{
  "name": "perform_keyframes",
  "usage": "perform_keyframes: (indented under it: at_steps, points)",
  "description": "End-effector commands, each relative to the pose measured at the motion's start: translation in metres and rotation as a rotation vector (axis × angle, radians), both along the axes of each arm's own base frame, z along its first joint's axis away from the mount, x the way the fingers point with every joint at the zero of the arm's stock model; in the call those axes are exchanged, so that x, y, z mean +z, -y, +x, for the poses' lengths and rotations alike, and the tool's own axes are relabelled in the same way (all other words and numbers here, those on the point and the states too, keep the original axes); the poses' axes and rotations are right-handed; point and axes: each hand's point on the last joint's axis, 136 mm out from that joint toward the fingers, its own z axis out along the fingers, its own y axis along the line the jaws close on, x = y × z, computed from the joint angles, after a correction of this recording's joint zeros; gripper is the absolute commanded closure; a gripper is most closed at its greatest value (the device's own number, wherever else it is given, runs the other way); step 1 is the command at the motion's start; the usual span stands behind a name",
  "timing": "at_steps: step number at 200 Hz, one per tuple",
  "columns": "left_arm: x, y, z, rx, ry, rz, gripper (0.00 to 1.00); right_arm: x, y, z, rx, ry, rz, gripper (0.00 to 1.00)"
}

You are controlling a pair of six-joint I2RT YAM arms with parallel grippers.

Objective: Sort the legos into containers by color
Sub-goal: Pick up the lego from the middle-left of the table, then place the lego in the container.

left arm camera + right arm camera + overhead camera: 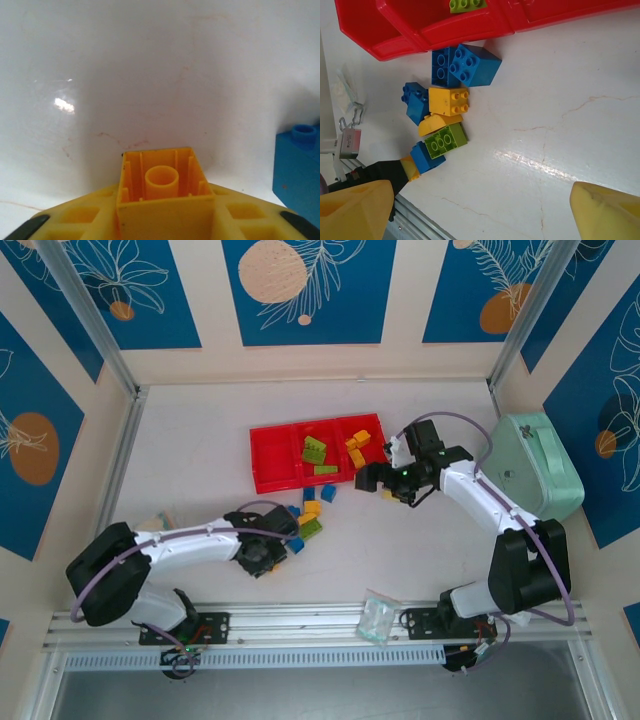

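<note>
White tabletop, blue patterned walls behind. Red tray: centre bay holds green bricks, three-o'clock bay holds yellow bricks, nine-o'clock bay is bare. Loose pile at the tray's six o'clock: blue, yellow and green, unsorted. Left gripper pinches one yellow brick. Right gripper is spread, empty. Sorting appears roughly half done; no blue is binned.
</note>
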Motion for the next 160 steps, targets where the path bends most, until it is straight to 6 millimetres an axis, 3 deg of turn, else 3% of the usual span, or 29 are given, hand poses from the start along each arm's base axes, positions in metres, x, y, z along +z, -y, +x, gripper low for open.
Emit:
perform_keyframes:
  at_steps: [1,25,55,109,134,160]
  points:
    - [0.008,0.002,0.003,-0.121,0.000,0.063,0.66,0.005,0.004,-0.006,-0.007,0.004,-0.003,0.09]
    - [0.036,0.006,0.019,-0.212,0.061,0.106,0.80,0.012,0.012,-0.007,-0.024,0.059,-0.031,0.09]
    - [0.084,0.019,0.048,-0.312,0.210,0.118,0.87,0.017,0.017,-0.012,-0.047,0.082,-0.035,0.09]
    - [0.179,0.077,0.109,-0.584,0.487,0.116,1.00,0.031,0.045,-0.013,-0.151,0.193,-0.107,0.08]
    - [0.202,0.109,0.138,-0.689,0.572,0.108,1.00,0.033,0.062,-0.016,-0.226,0.226,-0.127,0.05]
    - [0.201,0.145,0.170,-0.758,0.589,0.062,1.00,0.039,0.080,-0.024,-0.273,0.372,-0.176,0.01]
